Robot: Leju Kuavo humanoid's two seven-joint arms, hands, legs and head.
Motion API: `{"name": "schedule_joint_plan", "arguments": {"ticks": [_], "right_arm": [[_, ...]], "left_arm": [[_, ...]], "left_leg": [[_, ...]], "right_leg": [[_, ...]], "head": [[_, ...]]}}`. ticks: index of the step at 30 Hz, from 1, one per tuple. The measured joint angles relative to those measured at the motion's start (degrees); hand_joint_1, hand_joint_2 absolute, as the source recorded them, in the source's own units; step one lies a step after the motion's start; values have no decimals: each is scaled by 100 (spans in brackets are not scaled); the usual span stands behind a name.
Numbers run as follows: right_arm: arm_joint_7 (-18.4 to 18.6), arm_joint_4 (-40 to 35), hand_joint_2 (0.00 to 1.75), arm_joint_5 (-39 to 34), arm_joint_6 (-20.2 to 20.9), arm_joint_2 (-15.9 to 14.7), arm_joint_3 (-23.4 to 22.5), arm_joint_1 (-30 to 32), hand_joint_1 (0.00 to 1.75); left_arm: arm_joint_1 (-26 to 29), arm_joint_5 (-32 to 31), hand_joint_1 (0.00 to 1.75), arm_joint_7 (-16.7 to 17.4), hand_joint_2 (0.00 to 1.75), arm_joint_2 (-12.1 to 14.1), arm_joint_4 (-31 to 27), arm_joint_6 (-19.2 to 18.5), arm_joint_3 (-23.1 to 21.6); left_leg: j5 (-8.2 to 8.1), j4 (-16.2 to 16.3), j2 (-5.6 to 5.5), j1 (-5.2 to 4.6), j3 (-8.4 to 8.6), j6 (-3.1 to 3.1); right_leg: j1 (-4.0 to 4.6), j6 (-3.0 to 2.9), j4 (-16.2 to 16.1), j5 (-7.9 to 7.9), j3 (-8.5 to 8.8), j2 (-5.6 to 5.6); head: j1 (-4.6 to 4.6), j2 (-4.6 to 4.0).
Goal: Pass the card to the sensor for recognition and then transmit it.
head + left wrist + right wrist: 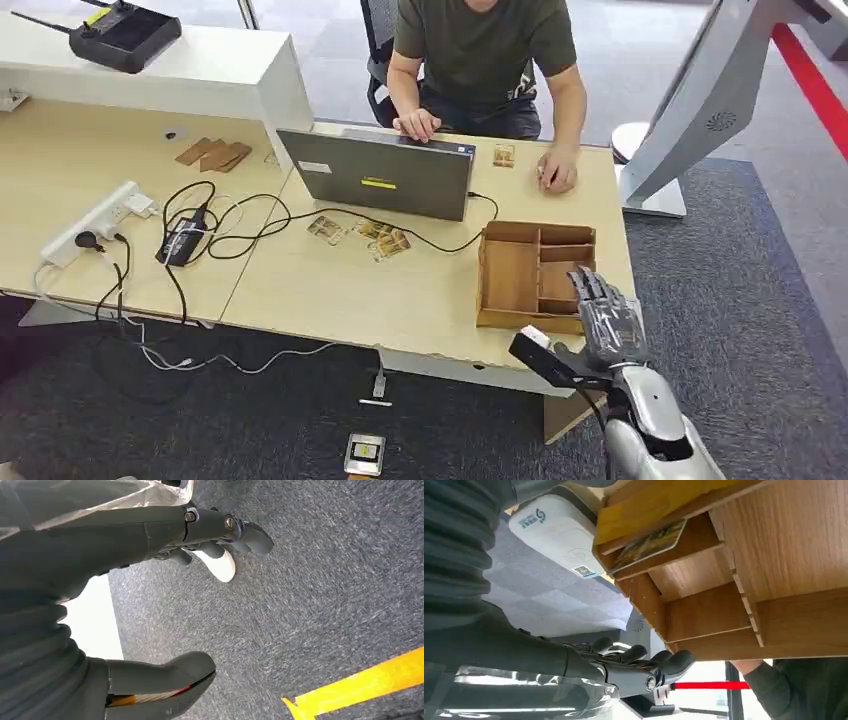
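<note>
Head view, item: right hand (607,318), fingers spread and holding nothing, hovers at wooden tray (510,277), right table (330,290) end. Card (649,545) lies in a tray compartment; we judge a flat fingertip pinch best.

Office, wooden desk (330,290), laptop (385,175), power strip (95,222), grey carpet (750,300)

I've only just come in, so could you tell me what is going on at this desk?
The robot's right hand hovers with its fingers apart at the near right corner of the wooden tray, holding nothing. A card lies in one tray compartment. A person sits behind the laptop, hands on the desk. The left hand hangs over the carpet.
</note>
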Motion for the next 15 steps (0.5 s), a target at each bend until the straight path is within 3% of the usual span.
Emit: {"name": "schedule_joint_plan", "arguments": {"ticks": [6,15], "right_arm": [[-26,511,175,-234,-511,61,155,-270,0],[70,874,175,-192,-625,111,367,-441,0]], "left_arm": [[-1,-4,0,0,175,-2,0,4,0],[7,9,0,-9,175,-2,0,11,0]], "left_leg": [[0,0,0,0,0,0],[0,0,-1,0,-1,0]], "right_leg": [[0,0,0,0,-1,0],[0,0,0,0,0,0]], "head": [[0,0],[0,0]]}}
